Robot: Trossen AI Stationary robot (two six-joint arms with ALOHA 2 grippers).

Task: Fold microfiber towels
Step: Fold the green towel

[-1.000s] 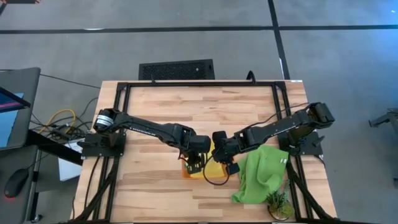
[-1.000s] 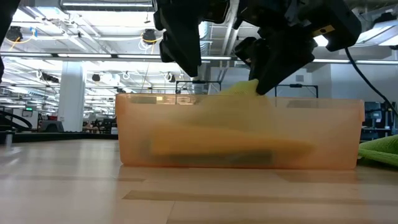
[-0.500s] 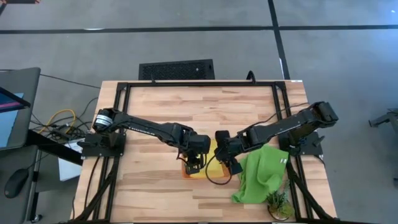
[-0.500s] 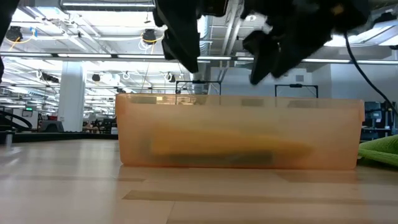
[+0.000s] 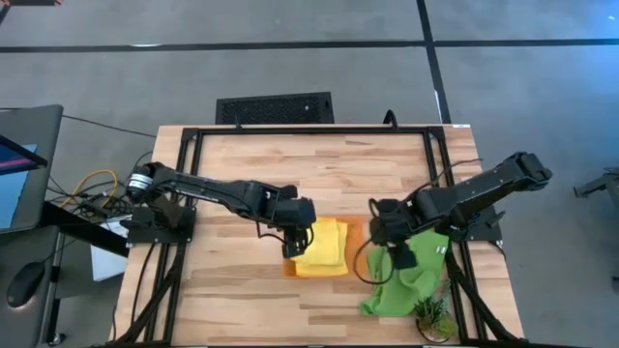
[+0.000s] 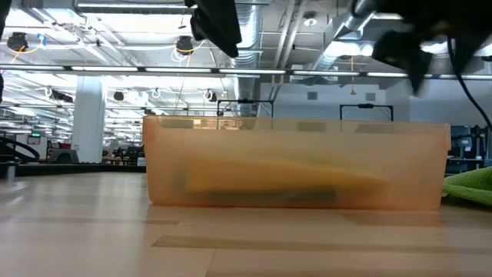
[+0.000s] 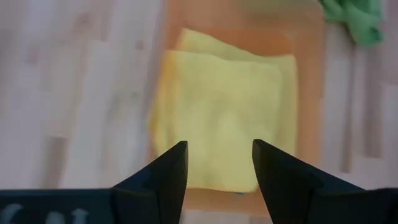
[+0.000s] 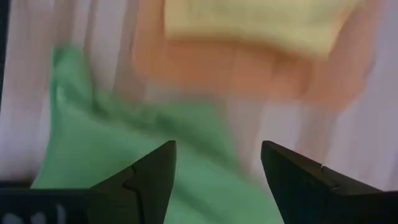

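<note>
While both arms hang above the wooden bench, the scene reads so:
Yellow towels: folded stack lying in the orange tray mid-bench; nothing grips it
Green towel: crumpled heap on the bench just right of the tray
Left gripper: over the tray's left edge; jaws apart, empty
Right gripper: over the green towel's edge beside the tray; jaws apart, empty

I see the wooden table carrying an orange tray, a crumpled lime green towel — and a small plant.
</note>
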